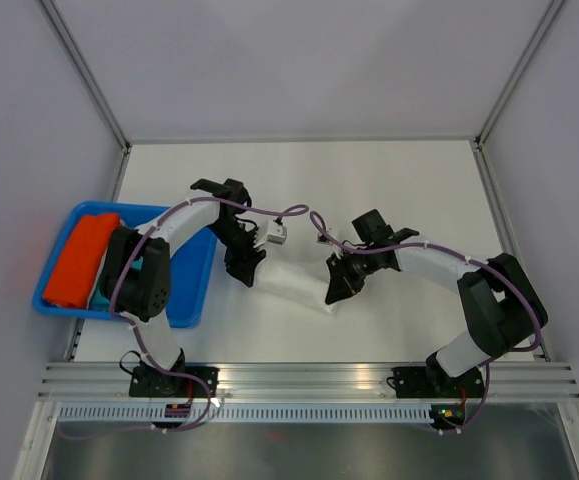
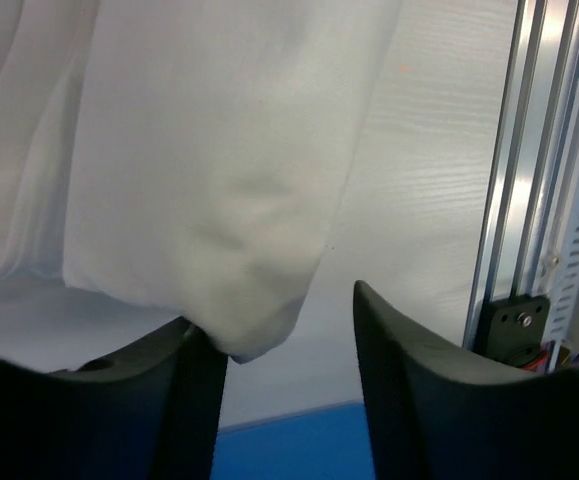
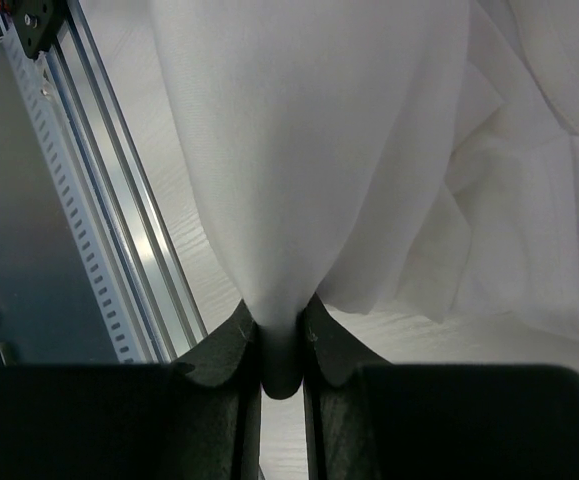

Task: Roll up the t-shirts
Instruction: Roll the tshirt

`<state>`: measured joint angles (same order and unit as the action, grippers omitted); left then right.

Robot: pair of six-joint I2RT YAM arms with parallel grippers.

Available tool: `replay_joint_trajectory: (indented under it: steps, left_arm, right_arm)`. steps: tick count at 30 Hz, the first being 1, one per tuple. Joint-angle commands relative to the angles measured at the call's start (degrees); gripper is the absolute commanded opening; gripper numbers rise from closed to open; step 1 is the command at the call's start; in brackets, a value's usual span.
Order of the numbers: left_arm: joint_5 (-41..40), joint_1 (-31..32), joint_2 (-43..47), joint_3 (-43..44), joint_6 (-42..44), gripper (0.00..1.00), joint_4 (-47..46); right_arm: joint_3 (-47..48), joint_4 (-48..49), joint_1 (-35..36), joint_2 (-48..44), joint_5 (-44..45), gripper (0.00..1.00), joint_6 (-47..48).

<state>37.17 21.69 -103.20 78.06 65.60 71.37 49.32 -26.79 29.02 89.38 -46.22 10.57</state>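
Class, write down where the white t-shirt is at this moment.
In the top view the white t-shirt lies bunched just right of the blue tray, between the left gripper and the right gripper, which pinches its right end.

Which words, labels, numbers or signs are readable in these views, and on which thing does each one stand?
None can be read.
The white t-shirt shows only plain cloth in all three views.
The blue tray and the orange t-shirt carry no visible mark.
The small white block on the cable is too small to tell.
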Motion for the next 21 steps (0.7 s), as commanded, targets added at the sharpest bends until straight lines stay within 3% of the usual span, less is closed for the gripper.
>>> replay_joint_trajectory:
  steps: [1, 4, 8, 12, 17, 21]
  left_arm:
    - [3.09, 0.98, 0.46, -1.42, -8.03, 0.53, -6.77]
    - [2.82, 0.37, -2.18, 0.41, -10.84, 0.2, -6.69]
    - [5.27, -0.42, -2.01, 2.97, -8.57, 0.03, 0.14]
    - [7.66, -0.25, -1.39, 2.97, -6.36, 0.02, 6.13]
    - [5.91, -0.33, -4.99, 2.97, -13.11, 0.02, 5.27]
    - [1.86, -1.04, -8.86, 5.16, -22.34, 0.15, -0.87]
  right_arm:
    - [1.39, 2.53, -0.45, 0.35, -3.26, 0.0, -1.86]
    - [2.0, 1.74, -0.89, 0.53, -6.32, 0.01, -3.27]
    - [2.01, -1.77, -0.98, -2.1, -8.89, 0.0, -5.91]
    - [-0.8, -2.05, -1.07, -4.31, -10.99, 0.0, -7.67]
    - [-2.65, -1.25, -5.01, 2.62, -15.84, 0.02, -9.33]
    - [-0.55, -1.96, -7.04, 7.03, -14.43, 0.01, -9.33]
